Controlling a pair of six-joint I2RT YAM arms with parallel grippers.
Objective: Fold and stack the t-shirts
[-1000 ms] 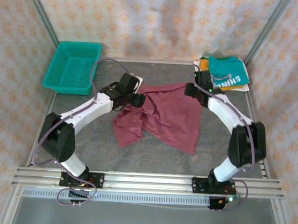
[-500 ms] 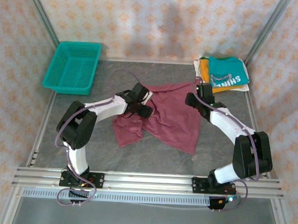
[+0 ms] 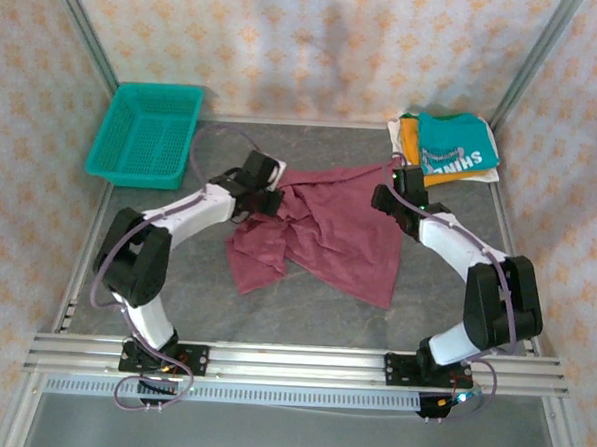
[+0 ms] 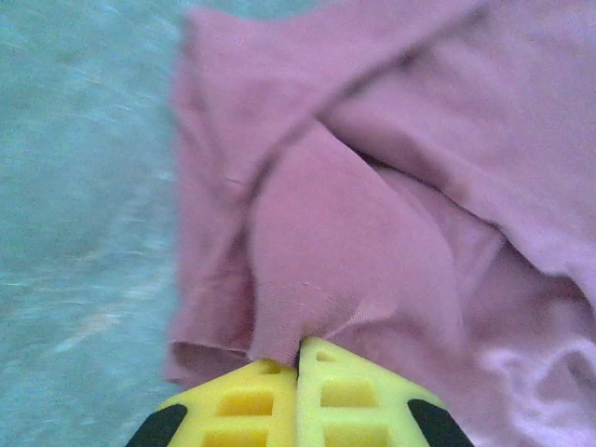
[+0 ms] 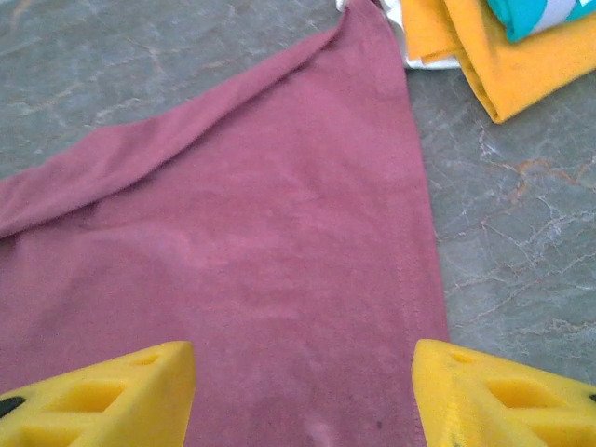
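The left gripper [image 4: 300,346] is fully closed, its two yellow fingers pressed together on a raised fold of the maroon shirt [image 4: 372,233]. In the top view, this gripper [image 3: 270,197] sits at the shirt's far left part, where the cloth is bunched.

The right gripper [image 5: 303,358] is open, its yellow fingers set wide apart with nothing between them. They are over the maroon shirt [image 5: 261,233] near a hemmed edge; whether they touch the cloth cannot be told. From above, this gripper [image 3: 385,196] is at the shirt's far right part.

The maroon shirt [image 3: 328,235] lies crumpled and unfolded in the middle of the grey table [image 3: 304,314], between the two arms. One corner reaches towards the far right.

At the far right corner of the table is a folded stack. A teal shirt [image 3: 458,142] with white lettering is on top, an orange shirt [image 3: 411,134] is beneath it, and a cream shirt [image 3: 396,126] peeks out at the bottom. The maroon corner ends just beside this stack.

A teal mesh basket [image 3: 148,134] sits at the far left corner, well apart from the shirts.
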